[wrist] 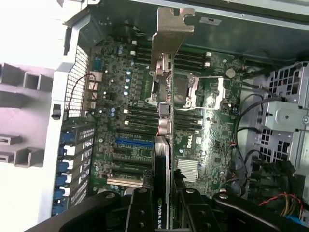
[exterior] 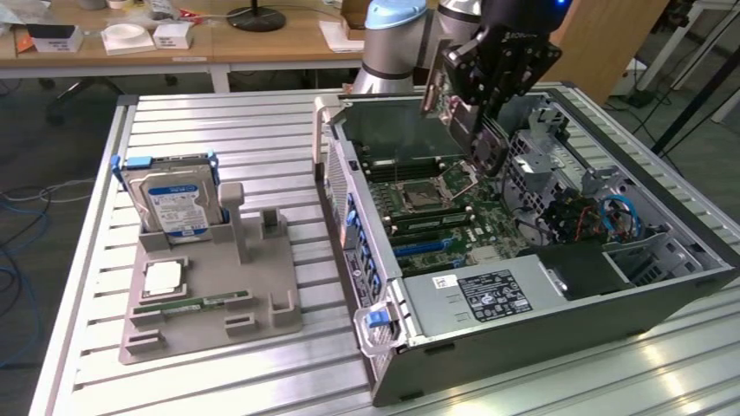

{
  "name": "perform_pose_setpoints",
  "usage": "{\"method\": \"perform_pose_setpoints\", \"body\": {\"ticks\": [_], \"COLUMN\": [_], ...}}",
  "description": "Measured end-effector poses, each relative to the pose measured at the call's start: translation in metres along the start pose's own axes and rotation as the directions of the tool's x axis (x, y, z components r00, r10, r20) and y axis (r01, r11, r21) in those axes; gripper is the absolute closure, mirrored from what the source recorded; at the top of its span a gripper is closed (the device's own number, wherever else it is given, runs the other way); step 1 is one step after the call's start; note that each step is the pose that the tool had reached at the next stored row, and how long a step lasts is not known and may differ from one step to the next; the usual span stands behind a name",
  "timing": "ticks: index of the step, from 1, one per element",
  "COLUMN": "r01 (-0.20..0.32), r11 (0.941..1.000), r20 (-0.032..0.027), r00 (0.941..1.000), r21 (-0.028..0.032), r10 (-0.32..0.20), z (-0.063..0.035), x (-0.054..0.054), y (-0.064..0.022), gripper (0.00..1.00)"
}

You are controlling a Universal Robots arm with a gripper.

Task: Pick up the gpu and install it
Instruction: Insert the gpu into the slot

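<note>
The gpu [exterior: 477,143] is a thin dark card with a silvery end bracket [wrist: 170,36]. It hangs edge-down over the open computer case [exterior: 382,260], above the motherboard [exterior: 445,217]. My gripper [exterior: 469,117] is shut on it, a black finger on each flat side. In the wrist view the gpu [wrist: 163,111] runs out from between my fingers [wrist: 140,212], my gripper [wrist: 165,215] clamping its near end. The card sits over the processor socket [wrist: 193,92], apart from the board. A blue expansion slot [wrist: 134,143] lies to one side of it.
A grey parts holder [exterior: 260,325] lies on the slatted table at the exterior view's left. It carries a hard drive [exterior: 176,206], a processor chip [exterior: 162,277] and a green memory stick [exterior: 191,305]. The case holds a power supply [exterior: 491,295], drive cages and cables [exterior: 619,217].
</note>
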State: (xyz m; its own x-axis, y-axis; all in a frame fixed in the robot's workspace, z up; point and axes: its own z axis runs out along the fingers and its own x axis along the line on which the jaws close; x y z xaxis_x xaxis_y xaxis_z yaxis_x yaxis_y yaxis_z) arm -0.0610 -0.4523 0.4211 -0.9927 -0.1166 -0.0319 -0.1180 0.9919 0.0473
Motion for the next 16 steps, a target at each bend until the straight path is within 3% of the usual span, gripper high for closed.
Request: {"method": "perform_pose_setpoints", "body": {"ticks": [10, 13, 16], "r01": [0.105, 0.254, 0.284], "r11": [0.9945, 0.9671, 0.9586], "r20": [-0.0048, -0.0110, -0.0121], "r00": [0.9944, 0.9671, 0.9586], "r21": [-0.0037, -0.0097, -0.0111], "r10": [-0.105, -0.254, -0.285], "z": [0.0005, 0.0013, 0.0016], "x": [-0.0003, -0.0007, -0.0008], "y": [0.0000, -0.0001, -0.0002], "gripper": [0.74, 0.74, 0.74]}}
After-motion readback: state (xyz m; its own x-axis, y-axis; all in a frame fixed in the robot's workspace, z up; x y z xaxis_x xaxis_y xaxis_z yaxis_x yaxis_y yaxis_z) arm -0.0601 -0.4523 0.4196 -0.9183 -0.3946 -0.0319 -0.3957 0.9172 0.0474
